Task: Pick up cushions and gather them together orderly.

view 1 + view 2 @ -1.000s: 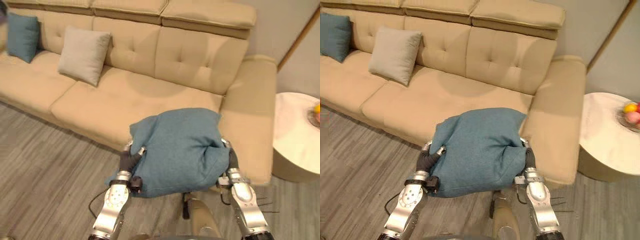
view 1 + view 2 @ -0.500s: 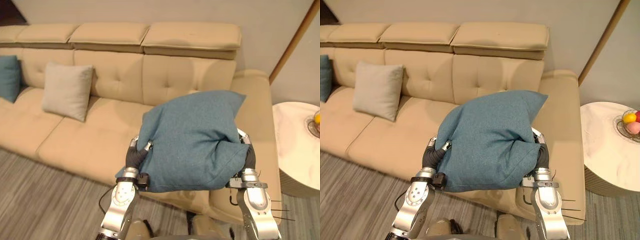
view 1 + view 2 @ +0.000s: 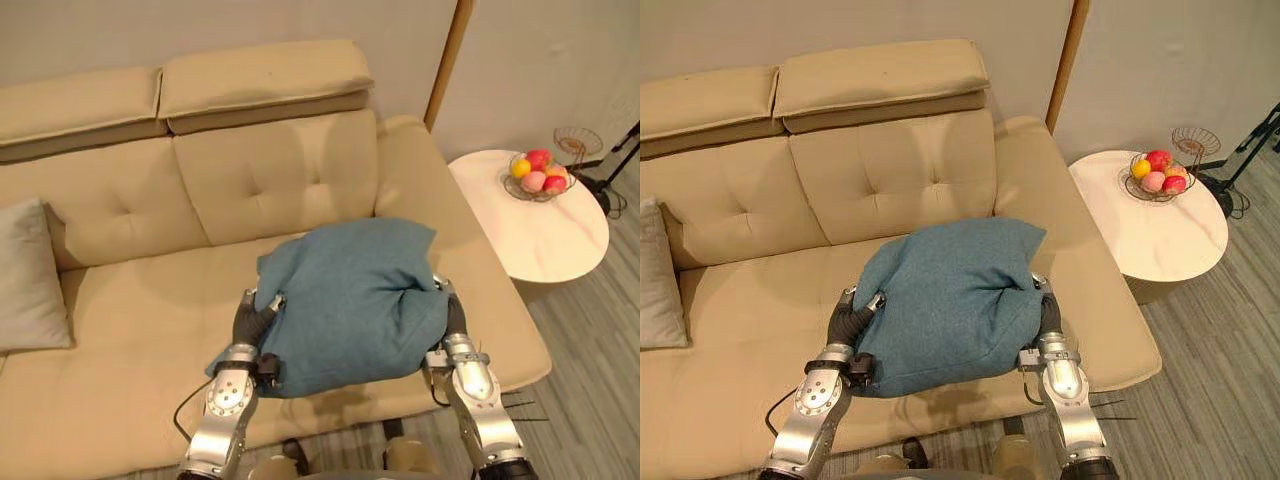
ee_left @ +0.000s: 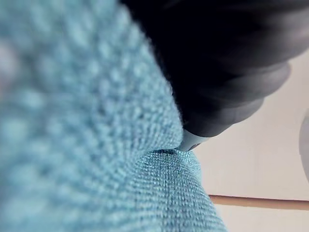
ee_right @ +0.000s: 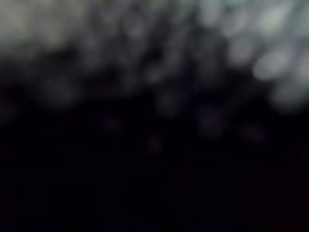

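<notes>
both arms reach forward side by side with a blue cushion [image 3: 350, 300] pressed between them, held up over the seat of the beige sofa [image 3: 270, 175], near its right armrest. the left robot hand [image 3: 252, 318] sits at the cushion's left side, its fingers [image 3: 872, 299] hooked over the cloth edge and pinching it. in its wrist view the blue weave lies right against the dark cover. the right robot hand [image 3: 455, 320] is pushed into the cushion's right side with the cloth bulging over it, and i cannot tell how it grips. a grey cushion [image 3: 25, 280] leans against the sofa back at the far left, well apart from the blue one. to the right of the sofa, a round white tabletop [image 3: 545, 235] carries a wire bowl [image 3: 528, 194] holding red, yellow and pinkish fruit [image 3: 539, 159]. a smaller wire basket [image 3: 578, 142] stands just beside it.
</notes>
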Motion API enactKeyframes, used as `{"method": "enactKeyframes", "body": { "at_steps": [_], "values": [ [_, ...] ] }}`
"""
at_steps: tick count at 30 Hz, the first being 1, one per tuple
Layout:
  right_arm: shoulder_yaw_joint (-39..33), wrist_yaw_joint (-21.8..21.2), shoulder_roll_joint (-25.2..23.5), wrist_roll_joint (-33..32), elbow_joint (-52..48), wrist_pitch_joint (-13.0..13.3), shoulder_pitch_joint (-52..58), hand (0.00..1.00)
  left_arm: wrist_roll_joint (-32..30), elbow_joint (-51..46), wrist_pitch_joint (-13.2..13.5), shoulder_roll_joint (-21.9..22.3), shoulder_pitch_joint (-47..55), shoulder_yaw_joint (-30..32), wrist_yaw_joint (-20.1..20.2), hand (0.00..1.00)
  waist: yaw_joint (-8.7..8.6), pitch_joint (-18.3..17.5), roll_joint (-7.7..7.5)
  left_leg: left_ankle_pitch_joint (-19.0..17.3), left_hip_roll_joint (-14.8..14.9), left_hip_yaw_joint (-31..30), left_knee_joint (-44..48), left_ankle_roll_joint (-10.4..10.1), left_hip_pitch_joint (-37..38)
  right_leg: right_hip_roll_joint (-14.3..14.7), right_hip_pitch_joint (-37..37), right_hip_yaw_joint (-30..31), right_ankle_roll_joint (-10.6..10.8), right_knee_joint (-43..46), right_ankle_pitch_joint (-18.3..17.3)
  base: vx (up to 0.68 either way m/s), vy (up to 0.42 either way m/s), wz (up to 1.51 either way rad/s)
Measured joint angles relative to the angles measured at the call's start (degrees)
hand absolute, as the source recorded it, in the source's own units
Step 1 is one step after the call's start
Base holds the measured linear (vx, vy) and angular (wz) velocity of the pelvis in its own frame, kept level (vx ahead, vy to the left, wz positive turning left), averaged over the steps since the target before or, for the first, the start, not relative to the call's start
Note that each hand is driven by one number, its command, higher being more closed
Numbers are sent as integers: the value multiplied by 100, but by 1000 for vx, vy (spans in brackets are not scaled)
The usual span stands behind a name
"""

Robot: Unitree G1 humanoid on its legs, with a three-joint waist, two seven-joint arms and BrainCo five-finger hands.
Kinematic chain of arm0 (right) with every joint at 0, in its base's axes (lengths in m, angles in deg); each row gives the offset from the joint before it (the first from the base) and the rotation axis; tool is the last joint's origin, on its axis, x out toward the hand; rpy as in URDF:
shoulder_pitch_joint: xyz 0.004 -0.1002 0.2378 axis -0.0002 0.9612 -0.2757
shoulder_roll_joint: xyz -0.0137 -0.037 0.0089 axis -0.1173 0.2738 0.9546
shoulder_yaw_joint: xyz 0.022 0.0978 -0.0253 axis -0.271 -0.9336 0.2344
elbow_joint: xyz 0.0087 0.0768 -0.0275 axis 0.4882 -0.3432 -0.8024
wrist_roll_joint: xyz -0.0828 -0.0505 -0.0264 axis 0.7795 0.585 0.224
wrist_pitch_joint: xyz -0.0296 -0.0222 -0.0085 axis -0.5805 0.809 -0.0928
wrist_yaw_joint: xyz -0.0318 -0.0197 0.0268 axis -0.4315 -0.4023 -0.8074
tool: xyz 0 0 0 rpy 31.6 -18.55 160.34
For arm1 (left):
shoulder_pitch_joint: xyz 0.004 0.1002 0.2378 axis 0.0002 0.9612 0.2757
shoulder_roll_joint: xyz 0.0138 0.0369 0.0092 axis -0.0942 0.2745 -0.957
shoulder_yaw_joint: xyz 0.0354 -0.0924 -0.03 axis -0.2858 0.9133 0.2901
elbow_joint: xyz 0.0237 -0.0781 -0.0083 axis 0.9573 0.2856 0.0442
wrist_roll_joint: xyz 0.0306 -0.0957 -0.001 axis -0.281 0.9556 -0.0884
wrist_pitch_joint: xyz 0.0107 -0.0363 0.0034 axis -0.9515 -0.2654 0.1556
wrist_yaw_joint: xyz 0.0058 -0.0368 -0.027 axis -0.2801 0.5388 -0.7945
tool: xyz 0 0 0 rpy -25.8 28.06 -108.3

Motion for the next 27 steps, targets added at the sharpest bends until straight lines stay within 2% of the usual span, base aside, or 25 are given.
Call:
{"method": "enactKeyframes", "body": {
  "at_steps": [4,6,8,10,14,16,17,22,23,25,27],
  "values": [
    [104,108,45,225,418,8,-579,100,-289,55,-1,-12,-248,131,-248,100,1,23,36,39,10,-166,-5,2,-255,-88,-35,-355,-80,-338,272,-80,-4,13],
    [109,332,84,387,756,8,-1158,100,-446,249,0,-20,-808,168,-495,100,23,101,91,136,-38,-217,-6,42,-592,-129,-247,-473,-103,-503,475,-184,-16,24],
    [114,574,97,475,1077,5,-1819,100,-449,426,0,-114,-1408,203,-760,100,50,327,127,248,-100,-280,-21,49,-826,-188,-414,-543,-129,-591,623,-195,-2,16],
    [112,855,130,592,1485,-12,-2729,100,-488,692,-2,-354,-2271,296,-1038,100,92,595,127,403,-122,-286,-20,82,-1157,-216,-731,-574,-172,-605,769,-204,-22,12],
    [-253,1609,270,689,2383,-195,-5263,100,-729,1732,-40,-985,-5083,354,-1820,100,179,1374,130,918,-192,-468,-202,136,-1707,-234,-1204,-795,-214,-696,1137,-184,-32,23],
    [-473,1856,323,817,2573,-206,-6099,100,-714,1944,-40,-1139,-5989,399,-2068,100,180,1633,131,1021,-186,-554,-228,127,-1867,-219,-1333,-861,-221,-697,1197,-167,-36,23],
    [-723,2036,355,898,2862,-210,-6784,100,-709,2190,-40,-1203,-6692,486,-2182,100,173,1663,134,1133,-191,-625,-216,149,-2106,-223,-1530,-903,-246,-698,1278,-129,-37,19],
    [-858,2540,674,922,3576,-224,-8330,100,-717,3376,-31,-1279,-8688,573,-2369,100,138,1752,144,1279,-223,-821,-314,170,-2473,-229,-1792,-1088,-272,-746,1347,-80,-16,20],
    [-856,2572,761,924,3716,-218,-8539,0,-714,3536,-4,-1320,-8894,572,-2385,0,136,1752,144,1319,-240,-840,-390,166,-2509,-232,-1831,-1109,-277,-789,1375,-60,-19,21],
    [-850,2578,938,919,4234,-220,-9179,0,-661,4074,38,-1409,-9523,571,-2471,0,145,1786,145,1502,-286,-931,-635,165,-2668,-236,-1981,-1185,-277,-922,1463,-42,-20,20],
    [-820,2528,1066,864,4743,-232,-9630,0,-558,4578,88,-1482,-9956,568,-2467,0,155,1993,146,1619,-302,-982,-785,158,-2691,-232,-2000,-1250,-300,-1006,1512,-38,-14,15]
  ]
}}
